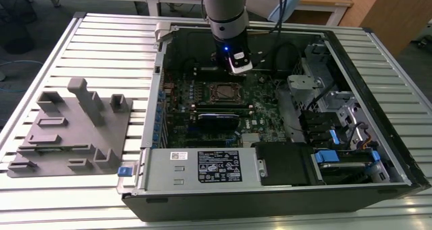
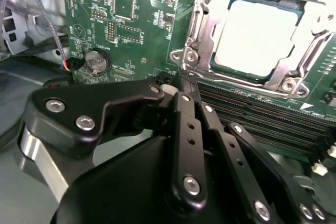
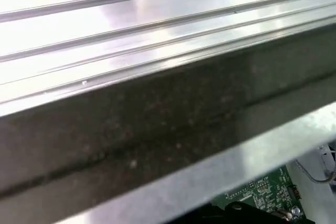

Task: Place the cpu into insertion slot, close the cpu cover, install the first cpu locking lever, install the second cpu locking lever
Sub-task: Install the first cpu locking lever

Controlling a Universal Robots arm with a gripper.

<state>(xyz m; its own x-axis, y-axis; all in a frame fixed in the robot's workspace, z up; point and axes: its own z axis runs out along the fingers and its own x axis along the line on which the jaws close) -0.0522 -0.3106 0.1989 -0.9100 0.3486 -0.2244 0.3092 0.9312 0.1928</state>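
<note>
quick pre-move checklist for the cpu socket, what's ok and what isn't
1. cpu seated in the insertion slot: ok, its silver face shows through the frame window.
2. cpu cover down over the chip: ok, it appears to lie flat around it.
3. Locking levers latched: cannot tell.
4. hand empty: ok, fingers together with nothing between them.
5. hand near the socket: ok, its fingertips sit by the cover's corner, above the memory slots.
</note>
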